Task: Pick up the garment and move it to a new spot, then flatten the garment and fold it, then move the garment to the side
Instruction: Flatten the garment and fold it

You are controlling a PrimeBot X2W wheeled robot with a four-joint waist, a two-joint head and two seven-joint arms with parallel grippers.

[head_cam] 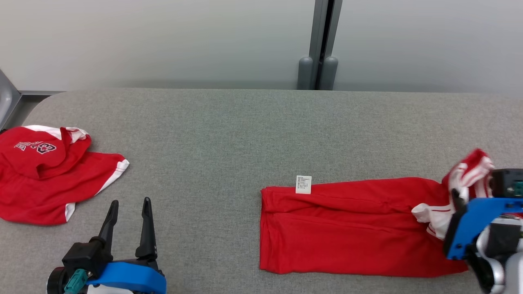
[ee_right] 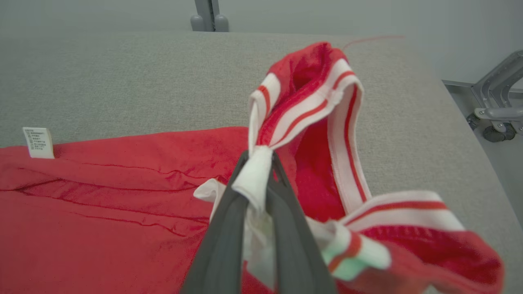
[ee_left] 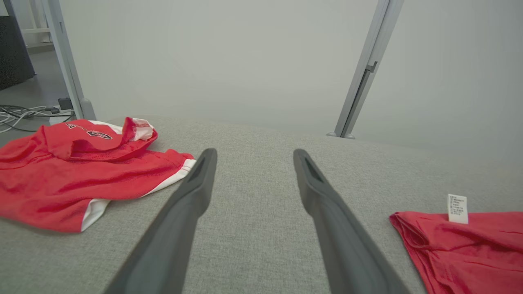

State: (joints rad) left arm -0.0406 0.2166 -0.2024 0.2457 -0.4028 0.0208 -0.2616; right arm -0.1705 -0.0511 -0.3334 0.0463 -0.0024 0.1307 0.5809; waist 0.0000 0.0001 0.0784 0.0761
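Observation:
The garment (head_cam: 347, 228) is a red shirt lying long and flat on the grey padded table (head_cam: 212, 134), right of centre, with a white label (head_cam: 303, 184) at its upper left corner. My right gripper (head_cam: 457, 201) is shut on its white-and-red striped trim (ee_right: 302, 110) and holds that end bunched up above the table. The right wrist view shows white cloth pinched between the dark fingers (ee_right: 220, 237) at my right gripper (ee_right: 259, 159). My left gripper (head_cam: 130, 203) stands open at the lower left, over bare table, nothing between its fingers (ee_left: 188, 196).
A second red garment (head_cam: 45, 175) with white trim lies crumpled at the table's left edge, just left of my left gripper. A grey wall post (head_cam: 322, 45) stands behind the table. A wheeled frame (ee_right: 496, 122) stands past the table's right edge. Cables (ee_left: 20, 114) lie on the floor.

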